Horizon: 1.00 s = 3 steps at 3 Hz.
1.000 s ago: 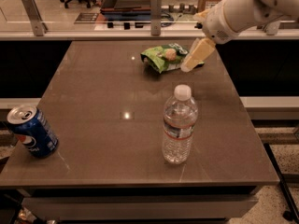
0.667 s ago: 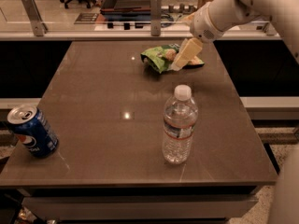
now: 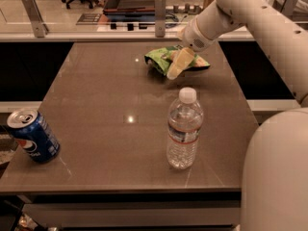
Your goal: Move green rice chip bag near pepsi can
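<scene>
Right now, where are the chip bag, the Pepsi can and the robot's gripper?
green rice chip bag (image 3: 155,57), camera view, its left green part.
pepsi can (image 3: 34,138), camera view, blue side wall.
gripper (image 3: 173,71), camera view, its tip, at the bag.

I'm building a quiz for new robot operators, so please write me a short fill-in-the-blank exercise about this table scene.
1. The end effector is at the ___ chip bag on the table's far side.
2. The blue soda can sits at the table's near ___ corner, as the camera sees it.
3. The water bottle stands ___ on its base, cap on top.

Missing words: green; left; upright.
</scene>
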{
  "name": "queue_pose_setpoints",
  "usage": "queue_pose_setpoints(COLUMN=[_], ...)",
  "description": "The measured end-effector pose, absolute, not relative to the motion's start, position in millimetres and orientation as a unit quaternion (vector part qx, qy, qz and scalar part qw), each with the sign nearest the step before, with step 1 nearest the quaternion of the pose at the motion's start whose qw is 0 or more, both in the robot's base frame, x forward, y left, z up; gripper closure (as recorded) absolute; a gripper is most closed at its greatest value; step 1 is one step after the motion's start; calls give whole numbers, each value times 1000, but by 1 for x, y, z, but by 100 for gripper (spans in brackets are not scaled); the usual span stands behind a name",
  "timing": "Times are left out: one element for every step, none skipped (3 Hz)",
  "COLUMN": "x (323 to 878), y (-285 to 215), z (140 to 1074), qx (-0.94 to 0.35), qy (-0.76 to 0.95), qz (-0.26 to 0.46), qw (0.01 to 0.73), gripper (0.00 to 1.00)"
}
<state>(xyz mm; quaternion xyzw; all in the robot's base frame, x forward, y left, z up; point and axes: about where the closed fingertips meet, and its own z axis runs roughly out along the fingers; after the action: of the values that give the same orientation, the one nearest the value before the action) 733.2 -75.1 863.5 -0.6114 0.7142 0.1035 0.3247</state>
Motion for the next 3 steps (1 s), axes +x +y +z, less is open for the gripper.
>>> queue_pose_setpoints(x=[740,739,740], y=[-69,-67,-65], z=[842,841,838], qx=[-608,-610,-611], qy=[725,724,723], qz=[109,111,112], qw=[304,304,302], gripper=[17,41,63])
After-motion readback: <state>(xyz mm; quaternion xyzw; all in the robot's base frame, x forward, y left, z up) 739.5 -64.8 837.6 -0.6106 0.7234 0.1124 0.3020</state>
